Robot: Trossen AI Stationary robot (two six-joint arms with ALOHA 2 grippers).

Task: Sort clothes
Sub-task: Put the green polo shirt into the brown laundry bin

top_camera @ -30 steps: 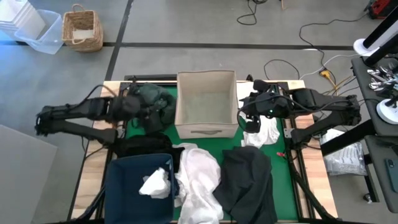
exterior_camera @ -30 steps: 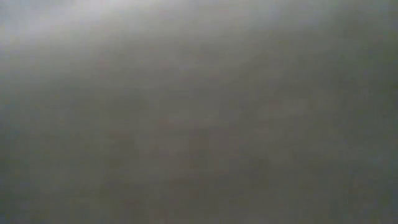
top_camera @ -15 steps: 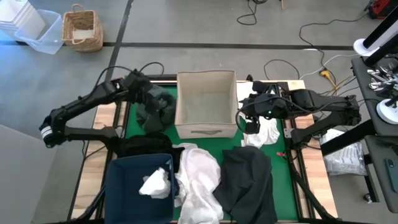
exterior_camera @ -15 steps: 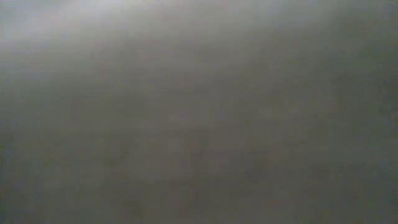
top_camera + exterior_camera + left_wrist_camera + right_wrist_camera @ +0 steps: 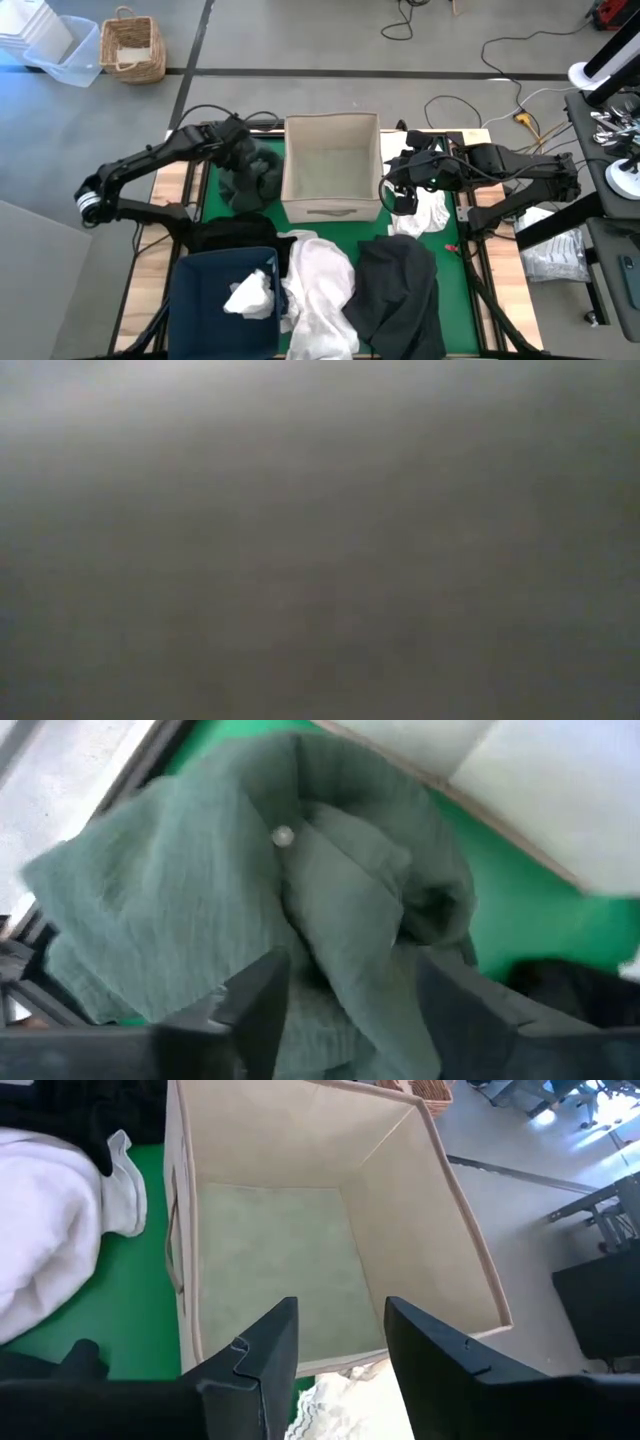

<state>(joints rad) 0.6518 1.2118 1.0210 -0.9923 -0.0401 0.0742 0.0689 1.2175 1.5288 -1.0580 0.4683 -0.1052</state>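
Note:
A crumpled dark green garment (image 5: 258, 180) lies on the green mat just left of the beige box (image 5: 332, 205). My left gripper (image 5: 243, 160) hangs over it, pointing steeply down and open (image 5: 350, 965). The garment (image 5: 190, 880), with a small pale button, fills the left wrist view. My right gripper (image 5: 402, 198) is open (image 5: 340, 1308) beside the box's right wall, above a white garment (image 5: 432, 212). More clothes lie at the near side: a white one (image 5: 320, 285), a charcoal one (image 5: 400, 290) and a black one (image 5: 230, 234). My left gripper comes at the green garment from above, one finger (image 5: 262, 1005) on each side of a raised fold (image 5: 350, 930) in its middle. I cannot tell whether the fingers touch the cloth. The garment lies slack on the mat.
A navy bin (image 5: 200, 310) stands at the near left with a white garment (image 5: 250, 295) inside. The beige box (image 5: 280, 1250) holds nothing. A wicker basket (image 5: 132, 45) and a clear tub (image 5: 60, 50) stand on the floor beyond. The low view shows only grey blur.
My left gripper has come lower over the green garment, tipping more steeply down. My right arm has kept still.

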